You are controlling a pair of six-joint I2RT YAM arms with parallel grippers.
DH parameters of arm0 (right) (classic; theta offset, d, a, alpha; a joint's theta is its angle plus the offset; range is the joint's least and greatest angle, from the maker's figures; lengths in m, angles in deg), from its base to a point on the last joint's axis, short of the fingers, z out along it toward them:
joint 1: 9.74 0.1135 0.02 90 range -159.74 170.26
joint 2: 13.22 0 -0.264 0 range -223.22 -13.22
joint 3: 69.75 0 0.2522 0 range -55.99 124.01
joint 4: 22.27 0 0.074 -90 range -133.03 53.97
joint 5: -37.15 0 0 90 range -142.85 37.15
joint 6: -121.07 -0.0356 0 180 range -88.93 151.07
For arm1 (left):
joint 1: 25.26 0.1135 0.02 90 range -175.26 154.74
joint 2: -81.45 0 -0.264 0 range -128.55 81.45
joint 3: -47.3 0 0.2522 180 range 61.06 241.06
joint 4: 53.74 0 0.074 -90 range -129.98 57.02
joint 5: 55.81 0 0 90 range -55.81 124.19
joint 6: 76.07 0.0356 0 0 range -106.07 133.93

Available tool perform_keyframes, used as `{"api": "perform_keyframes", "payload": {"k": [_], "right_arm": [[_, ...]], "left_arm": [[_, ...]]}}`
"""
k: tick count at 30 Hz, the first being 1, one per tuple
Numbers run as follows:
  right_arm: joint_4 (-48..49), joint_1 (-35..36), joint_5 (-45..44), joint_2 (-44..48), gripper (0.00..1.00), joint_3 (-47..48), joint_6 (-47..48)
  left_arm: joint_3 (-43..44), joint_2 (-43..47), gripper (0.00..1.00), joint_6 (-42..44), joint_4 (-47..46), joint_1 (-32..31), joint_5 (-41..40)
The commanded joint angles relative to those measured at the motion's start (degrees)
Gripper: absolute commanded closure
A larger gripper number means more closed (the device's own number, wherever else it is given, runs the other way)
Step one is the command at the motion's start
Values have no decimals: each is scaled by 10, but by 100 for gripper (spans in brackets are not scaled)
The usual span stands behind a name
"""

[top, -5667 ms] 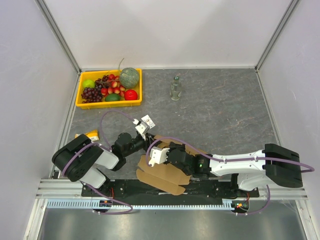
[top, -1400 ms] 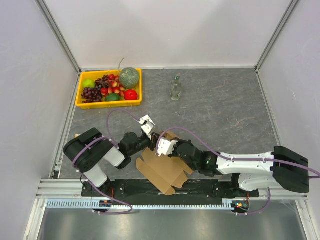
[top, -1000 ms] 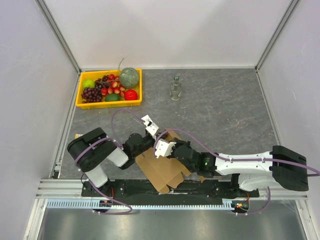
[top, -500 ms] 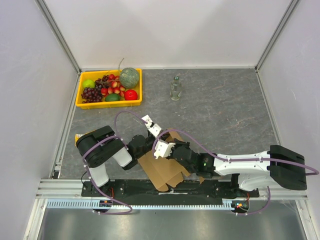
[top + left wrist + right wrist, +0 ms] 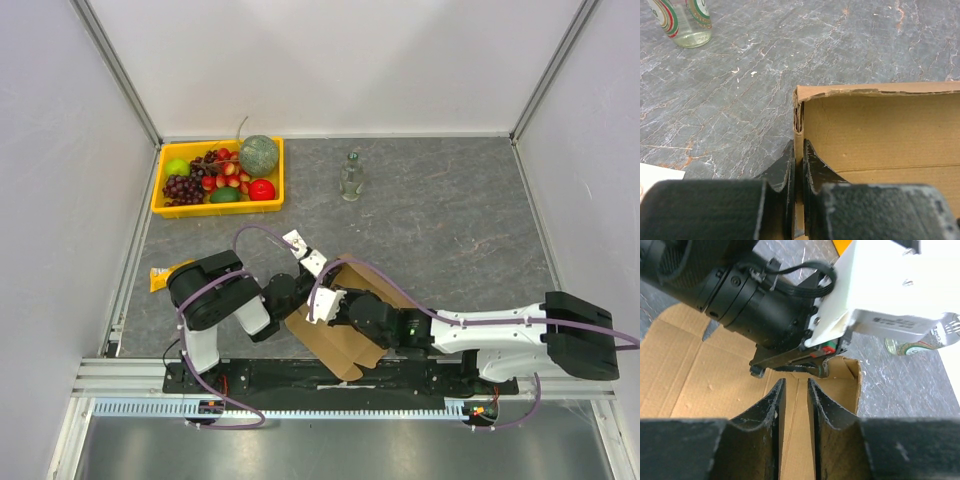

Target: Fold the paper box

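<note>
The paper box (image 5: 343,340) is brown corrugated cardboard, partly folded, lying near the table's front edge between the two arms. In the left wrist view one side wall of the box (image 5: 880,130) stands upright, and my left gripper (image 5: 798,145) is shut on that wall's edge near the corner. From above, the left gripper (image 5: 297,290) sits at the box's left side. My right gripper (image 5: 795,382) hovers over the box floor (image 5: 690,370) with its jaws a little apart and only the cardboard floor showing between them. It points at the left gripper's fingers (image 5: 790,360).
A yellow tray (image 5: 157,190) of fruit stands at the back left. A small glass bottle (image 5: 350,177) stands mid-table behind the box, also in the left wrist view as a bottle (image 5: 685,20). A yellow packet (image 5: 165,275) lies left of the left arm.
The right gripper's jaws have parted from nearly shut to a small gap. The left arm's elbow has swung right, now gripping the box wall, and the box has turned slightly.
</note>
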Motion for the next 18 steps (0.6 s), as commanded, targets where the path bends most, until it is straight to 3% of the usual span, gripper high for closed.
{"api": "perform_keyframes", "payload": {"k": [1,5,10,18], "right_arm": [[32,1,26,46,68,11,-42],[19,-5,-30,92,70,27,-110],[-31,-73,-126,141,88,59,-247],[-42,-267,50,99,98,66,-366]], "left_arm": [[-21,-31,98,40,-67,-4,-18],[-28,-36,98,41,-80,-5,-15],[-37,-55,98,38,-113,-6,-18],[-32,-63,98,36,-112,-12,-16]]}}
